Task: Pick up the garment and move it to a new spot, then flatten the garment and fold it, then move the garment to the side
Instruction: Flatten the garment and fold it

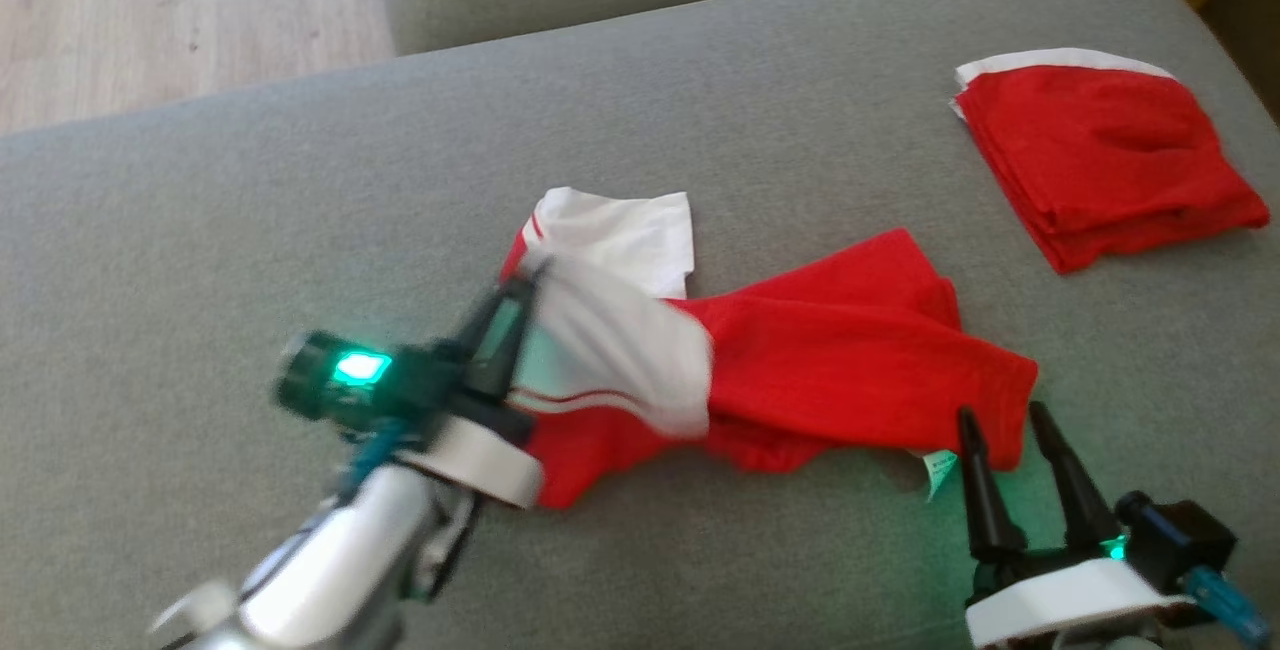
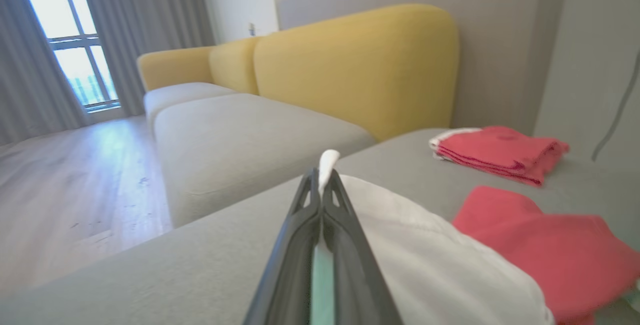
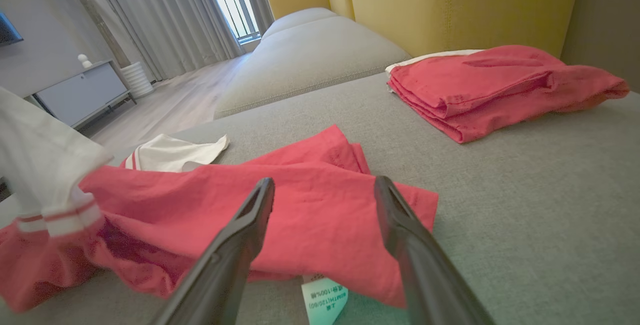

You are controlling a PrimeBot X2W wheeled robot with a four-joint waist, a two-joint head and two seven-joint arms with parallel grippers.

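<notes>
The room had a wooden floor [image 1: 150,10], and a yellow backrest [image 2: 360,70] stood behind a wide grey sofa seat [image 1: 300,180]. The garment [image 1: 850,350], red with white sleeves, lay crumpled near the middle of this seat. Its red body spread to the right, and one white sleeve [image 1: 625,235] lay flat on the cushion at the far side. The left gripper [image 1: 525,285] was at the garment's left end. Its jaws were pressed together on the other sleeve, and in the left wrist view a small fold of white cloth stood out just above the tips. This sleeve was raised from the seat and looked blurred in the head view. The right gripper [image 1: 1002,417] was at the near right corner of the red cloth, with its jaws wide apart and nothing held between them. Whether the tips touched the cloth I could not tell. A small white label [image 1: 938,470] stuck out from under the hem just beside this gripper. A second folded red garment [image 1: 1100,160] with a white edge lay well apart, at the far right of the seat near the backrest.
</notes>
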